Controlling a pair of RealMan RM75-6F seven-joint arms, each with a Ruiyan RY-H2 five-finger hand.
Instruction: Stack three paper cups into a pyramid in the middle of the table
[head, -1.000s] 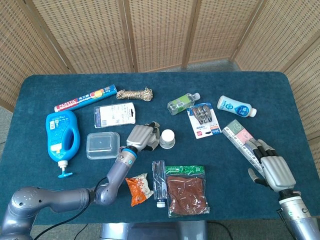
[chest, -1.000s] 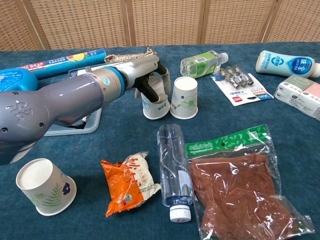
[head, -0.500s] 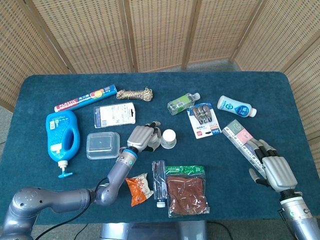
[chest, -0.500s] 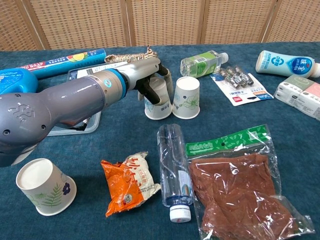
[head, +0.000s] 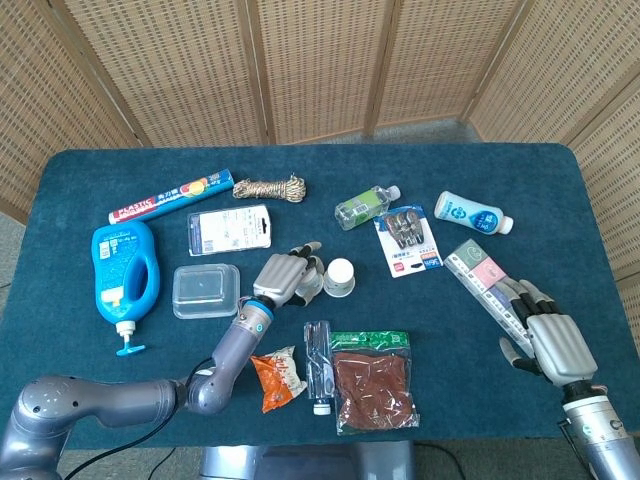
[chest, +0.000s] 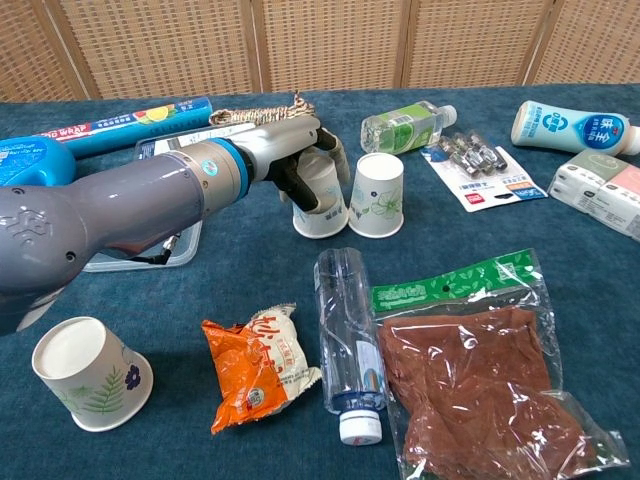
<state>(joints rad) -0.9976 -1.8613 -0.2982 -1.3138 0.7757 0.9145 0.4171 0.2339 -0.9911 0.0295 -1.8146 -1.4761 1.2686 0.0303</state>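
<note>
My left hand (chest: 285, 160) grips an upturned paper cup (chest: 325, 205) with a leaf print, standing on the blue table (chest: 250, 270) near its middle. A second upturned cup (chest: 380, 195) stands right beside it, touching or nearly so. From the head view the left hand (head: 287, 275) covers the held cup, and only the second cup (head: 340, 277) shows to its right. A third cup (chest: 90, 375) stands base up at the near left, apart from both hands. My right hand (head: 548, 338) hovers open over the table's right front, holding nothing.
A water bottle (chest: 348, 330) lies in front of the two cups, with an orange snack packet (chest: 258, 365) and a brown bag (chest: 480, 370) on either side. A clear box (head: 205, 290) and blue jug (head: 124, 272) sit left; small bottles (head: 366, 207) and cards lie behind.
My left hand has slid its cup a little to the right, and the second cup has shifted right with it. The right hand has stayed where it was.
</note>
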